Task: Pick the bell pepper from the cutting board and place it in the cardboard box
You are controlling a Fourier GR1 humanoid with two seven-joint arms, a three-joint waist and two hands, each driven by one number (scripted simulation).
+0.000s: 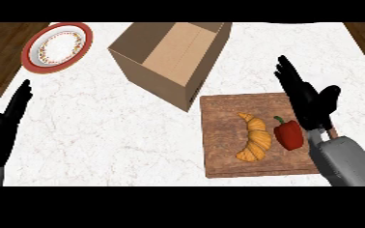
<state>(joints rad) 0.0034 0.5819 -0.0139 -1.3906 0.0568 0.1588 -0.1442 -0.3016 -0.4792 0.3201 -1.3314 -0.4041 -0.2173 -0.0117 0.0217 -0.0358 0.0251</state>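
- The white marble-patterned table point(107, 125) fills most of the view, with dark wood floor showing at its far left and far right corners.
- An open brown cardboard box point(175, 58) stands at the far middle of the table, turned at an angle, its opening facing up and its inside bare.
- A square brown wooden cutting board point(221, 121) lies near and to the right, its far left corner just beside the box's near corner.
- The right hand point(308, 99), black on a grey forearm, hangs over the board's right edge with fingers straight and pointing far, thumb spread; it holds nothing.
- The left hand point(14, 111) rests at the left edge, fingers straight and up, holding nothing.
- A round plate with a red rim and speckled white centre point(57, 46) sits at the far left corner.
- A golden curved croissant point(255, 137) lies mid-board.
- The red bell pepper with a green stem point(288, 133) lies on the board's right part, right of the croissant, just left of the right hand's wrist, not gripped.
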